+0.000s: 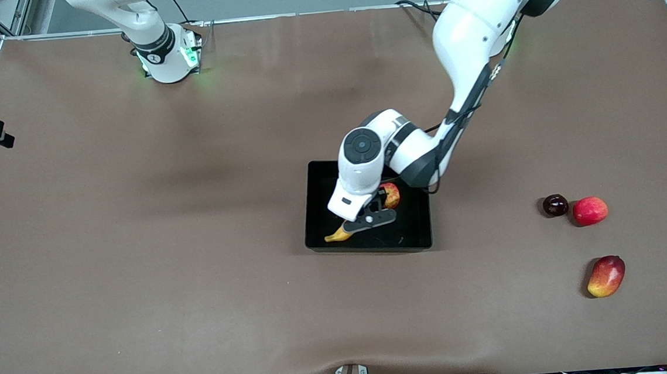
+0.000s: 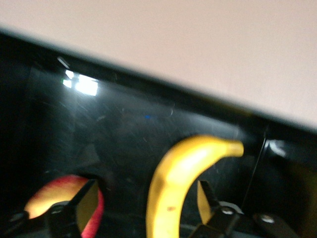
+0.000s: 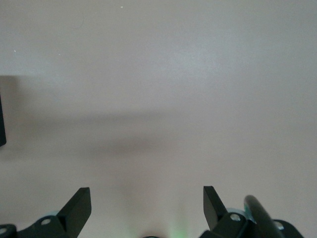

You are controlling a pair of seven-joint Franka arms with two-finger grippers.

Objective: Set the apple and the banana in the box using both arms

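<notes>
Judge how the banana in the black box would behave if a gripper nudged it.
The banana is curved, so it would probably pivot rather than roll. The glossy box floor may let it slide. Its skin looks smooth, possibly slippery.

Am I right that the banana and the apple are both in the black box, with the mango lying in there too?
Not quite. The front view shows the banana and apple in the black box, but the mango lies out on the table.

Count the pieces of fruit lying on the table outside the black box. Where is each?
3, all toward the left arm's end of the table: a dark round fruit beside a red round fruit, and a mango nearer the front camera.
</notes>
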